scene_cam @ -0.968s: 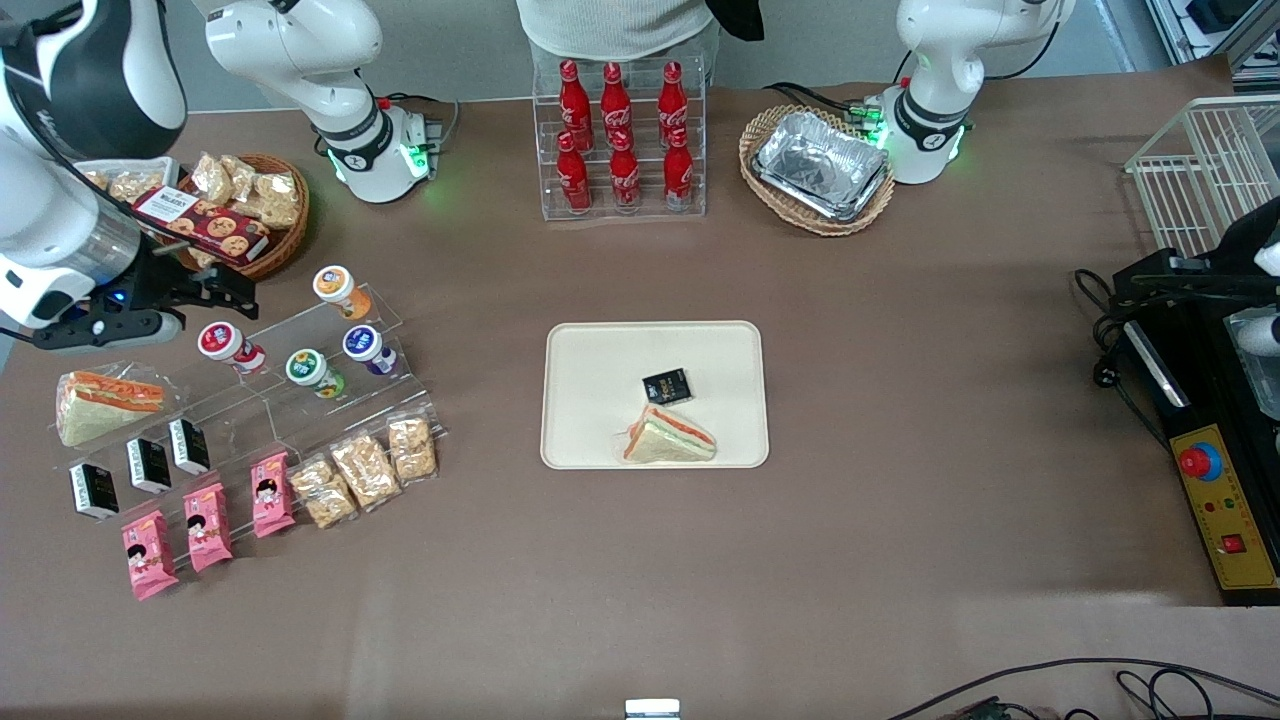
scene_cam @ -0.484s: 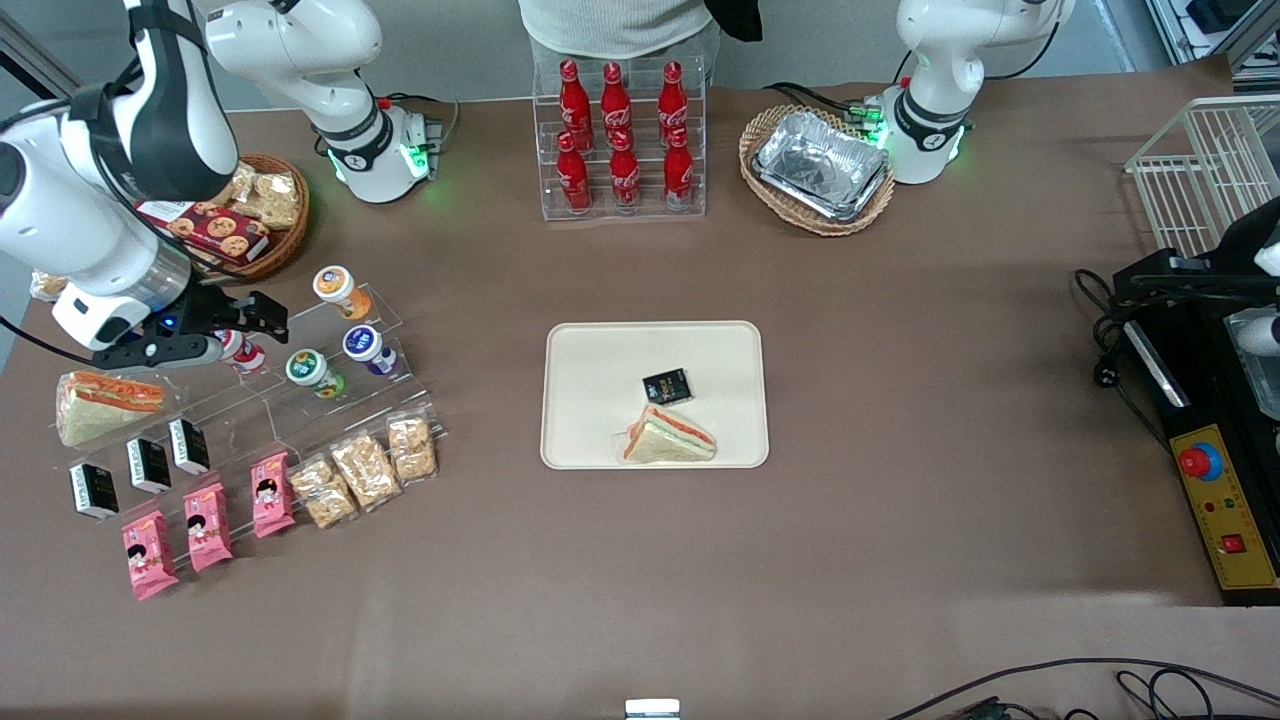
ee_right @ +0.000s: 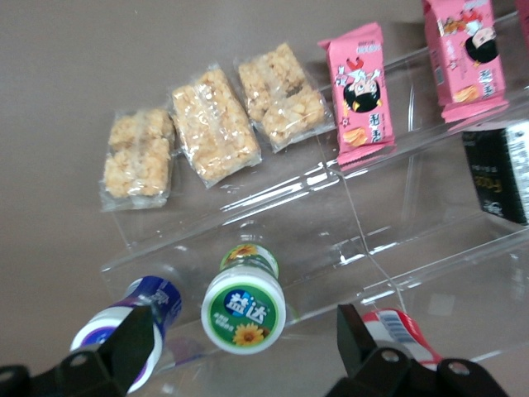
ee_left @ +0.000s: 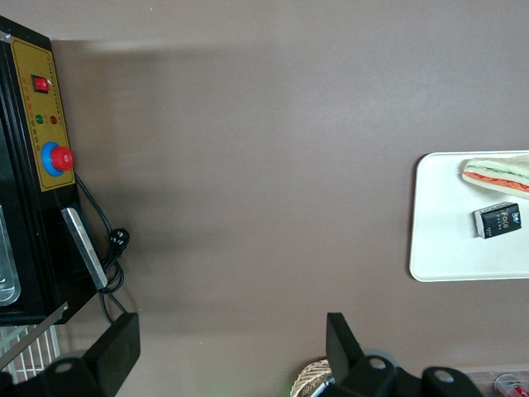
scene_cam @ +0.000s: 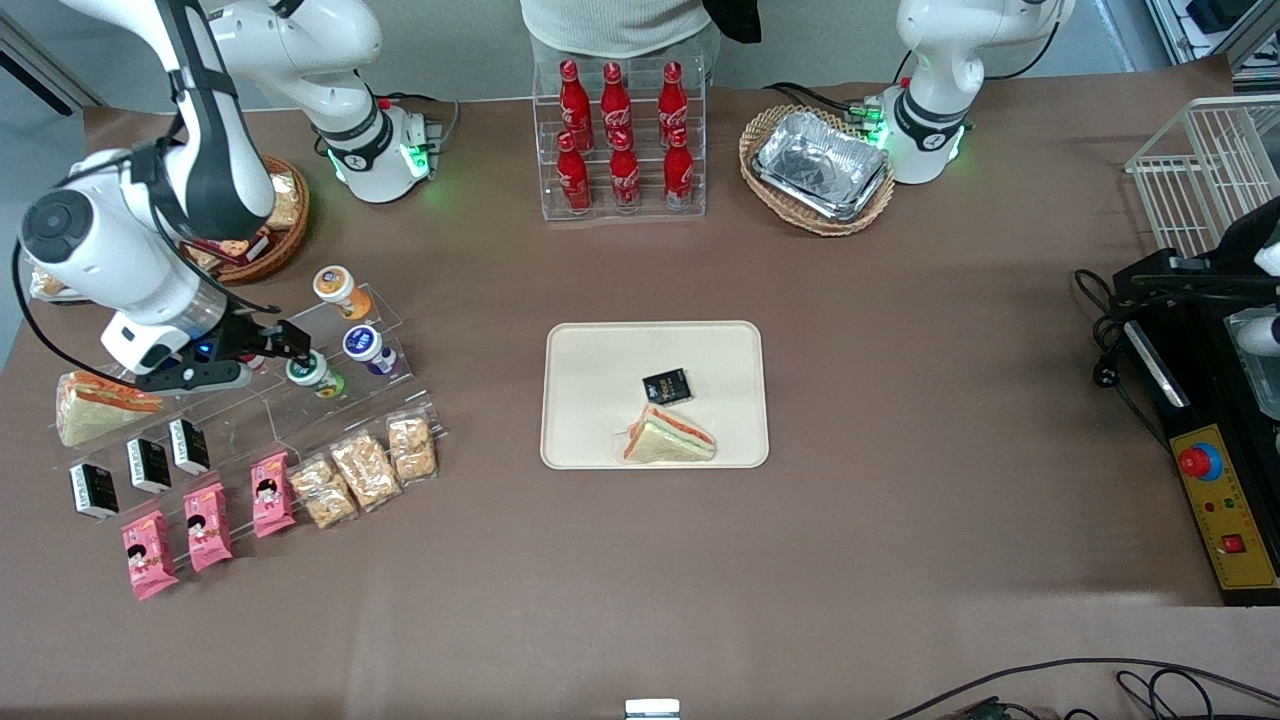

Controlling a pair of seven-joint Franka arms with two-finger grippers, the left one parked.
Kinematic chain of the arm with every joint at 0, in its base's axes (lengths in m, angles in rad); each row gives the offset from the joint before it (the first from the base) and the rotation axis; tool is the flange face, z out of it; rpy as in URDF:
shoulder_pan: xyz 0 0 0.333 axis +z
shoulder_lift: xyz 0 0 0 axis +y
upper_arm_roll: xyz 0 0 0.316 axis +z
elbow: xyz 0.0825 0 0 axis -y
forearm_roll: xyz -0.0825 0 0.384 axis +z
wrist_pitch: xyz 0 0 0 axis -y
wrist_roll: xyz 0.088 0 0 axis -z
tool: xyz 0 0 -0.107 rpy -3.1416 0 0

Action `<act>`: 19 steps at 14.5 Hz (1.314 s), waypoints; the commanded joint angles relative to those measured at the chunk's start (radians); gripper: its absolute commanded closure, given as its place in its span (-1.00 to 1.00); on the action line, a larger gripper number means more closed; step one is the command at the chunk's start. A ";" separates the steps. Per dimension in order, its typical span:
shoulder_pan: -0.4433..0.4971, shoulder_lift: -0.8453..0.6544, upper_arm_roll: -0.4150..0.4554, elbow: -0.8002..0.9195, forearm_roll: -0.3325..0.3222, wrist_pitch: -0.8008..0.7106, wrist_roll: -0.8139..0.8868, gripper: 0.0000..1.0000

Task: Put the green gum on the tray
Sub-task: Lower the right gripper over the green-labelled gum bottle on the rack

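The green gum (scene_cam: 312,370) lies on the middle step of a clear acrylic rack (scene_cam: 300,400); its green-rimmed white lid with a sunflower label (ee_right: 244,308) faces the wrist camera. My right gripper (scene_cam: 292,346) hovers just above it, open, and touches nothing. In the right wrist view the gripper (ee_right: 245,351) has one dark fingertip (ee_right: 132,347) over the blue-lidded tub (ee_right: 124,318) and the other over the red-lidded tub (ee_right: 397,331), with the gum between them. The cream tray (scene_cam: 600,370) lies at the table's middle, well toward the parked arm's end from the rack.
The tray holds a sandwich (scene_cam: 668,438) and a dark packet (scene_cam: 667,385). An orange-lidded tub (scene_cam: 335,285) and the blue-lidded tub (scene_cam: 362,343) share the rack with nut bars (scene_cam: 365,470), pink packs (scene_cam: 205,525) and black packets (scene_cam: 148,463). Farther back stand cola bottles (scene_cam: 620,140) and a foil tray in a basket (scene_cam: 820,165).
The right arm has lowered almost straight down toward the green gum. The fingers stay open. Nothing on the rack or tray has moved.
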 commanded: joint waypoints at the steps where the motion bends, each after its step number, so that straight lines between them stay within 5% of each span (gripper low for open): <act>1: -0.003 0.036 -0.003 -0.025 0.012 0.071 0.001 -0.96; 19: 0.007 0.099 -0.003 -0.072 0.012 0.149 -0.001 -0.94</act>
